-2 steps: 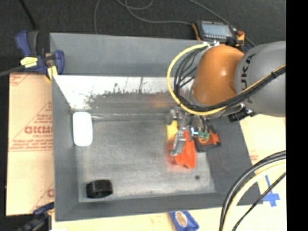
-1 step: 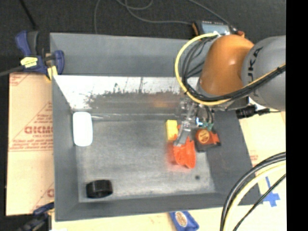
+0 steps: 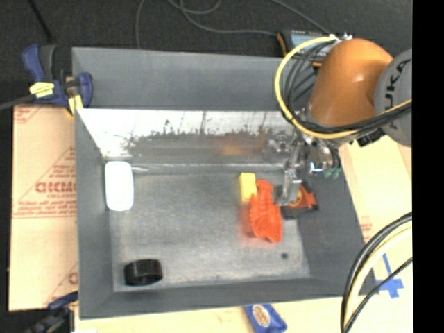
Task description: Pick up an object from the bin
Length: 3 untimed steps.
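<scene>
Camera view: gripper [image 3: 291, 186], state can't tell, beside crumpled orange obj [image 3: 264, 218] at 3 o'clock in bin [image 3: 194, 82]; may snag adjoining yellow block [image 3: 247, 186] too.

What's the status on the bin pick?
Gripper low at right of bin, beside orange crumpled thing. Yellow block against that thing's upper left. White oblong, black round thing far left, clear.
</scene>
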### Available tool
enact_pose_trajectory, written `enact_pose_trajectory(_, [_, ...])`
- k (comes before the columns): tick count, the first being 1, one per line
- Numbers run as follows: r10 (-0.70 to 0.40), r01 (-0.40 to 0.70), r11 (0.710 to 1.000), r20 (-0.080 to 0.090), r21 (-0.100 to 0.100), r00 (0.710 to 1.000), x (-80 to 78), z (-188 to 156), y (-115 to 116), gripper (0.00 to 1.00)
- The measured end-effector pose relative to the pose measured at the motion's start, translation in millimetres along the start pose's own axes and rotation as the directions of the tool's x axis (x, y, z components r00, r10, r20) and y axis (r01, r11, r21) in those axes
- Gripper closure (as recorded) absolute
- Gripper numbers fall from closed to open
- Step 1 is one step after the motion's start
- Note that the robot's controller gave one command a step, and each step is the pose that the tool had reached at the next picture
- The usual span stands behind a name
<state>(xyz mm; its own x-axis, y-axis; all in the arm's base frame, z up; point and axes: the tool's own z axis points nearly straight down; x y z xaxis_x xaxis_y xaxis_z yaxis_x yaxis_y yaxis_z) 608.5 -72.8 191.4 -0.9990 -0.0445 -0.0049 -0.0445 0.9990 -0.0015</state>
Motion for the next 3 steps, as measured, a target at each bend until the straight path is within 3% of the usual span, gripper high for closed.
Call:
enact_pose_trajectory(1, [0.196,-0.196,0.981,0.001,-0.001,0.981,-15.7,-4.5,-9.5,0.0])
enact_pose_trajectory(2, [0.312,-0.312,0.95,0.002,-0.001,0.95,-25.2,37.6,8.0,0.0])
enact_pose_trajectory(3, [0.048,-0.048,0.999,-0.002,0.0,0.999,-11.9,57.6,17.0,0.0])
